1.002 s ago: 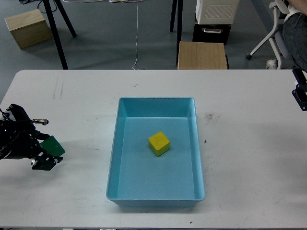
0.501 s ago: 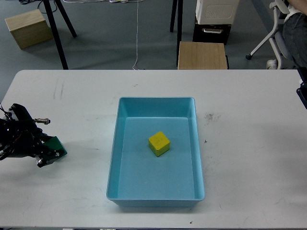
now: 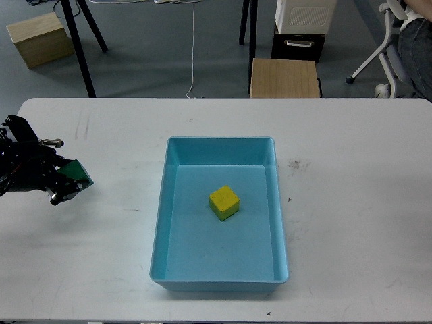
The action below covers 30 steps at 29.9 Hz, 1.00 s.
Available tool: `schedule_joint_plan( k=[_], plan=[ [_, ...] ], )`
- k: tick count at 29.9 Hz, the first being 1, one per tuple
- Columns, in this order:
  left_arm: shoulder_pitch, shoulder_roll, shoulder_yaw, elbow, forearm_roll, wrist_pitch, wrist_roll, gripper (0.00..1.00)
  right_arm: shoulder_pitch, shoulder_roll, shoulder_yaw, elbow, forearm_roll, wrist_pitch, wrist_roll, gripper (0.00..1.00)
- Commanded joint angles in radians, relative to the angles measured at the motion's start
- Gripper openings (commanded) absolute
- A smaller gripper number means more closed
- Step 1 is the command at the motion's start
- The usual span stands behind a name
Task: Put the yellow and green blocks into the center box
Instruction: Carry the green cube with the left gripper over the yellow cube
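Observation:
A yellow block (image 3: 223, 202) lies inside the light blue box (image 3: 173, 154) at the table's middle. My left gripper (image 3: 67, 183) is at the far left, shut on a green block (image 3: 76, 173) and holding it above the table, well left of the box. My right gripper is out of view.
The white table (image 3: 351, 202) carries only the box. Beyond its far edge stand a wooden stool (image 3: 284, 77), a wooden crate (image 3: 40, 39), black stand legs (image 3: 84, 40) and an office chair (image 3: 398, 40).
My left gripper has risen with the green block, moving up and slightly back from the table surface. My right gripper, seen at the right edge before, has left the view.

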Motion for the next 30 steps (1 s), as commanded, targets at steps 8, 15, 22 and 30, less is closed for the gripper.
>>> schedule_joint_plan(
  k=[8, 15, 22, 30],
  plan=[
    [-0.307, -0.016, -0.007, -0.244, -0.117, -0.193, 0.000, 0.13, 0.059, -0.026, 0.015, -0.005, -0.003, -0.013, -0.001, 0.99],
    [-0.387, -0.290, -0.005, -0.215, -0.111, -0.271, 0.000, 0.15, 0.059, -0.027, 0.039, -0.001, -0.002, -0.019, -0.001, 0.99],
    [-0.375, -0.546, 0.037, -0.049, -0.088, -0.271, 0.000, 0.16, 0.026, -0.037, 0.101, -0.008, -0.003, -0.019, -0.001, 0.99],
    [-0.370, -0.652, 0.163, 0.064, -0.083, -0.271, 0.000, 0.17, -0.003, -0.034, 0.102, -0.022, -0.002, -0.027, 0.002, 0.99]
  ],
)
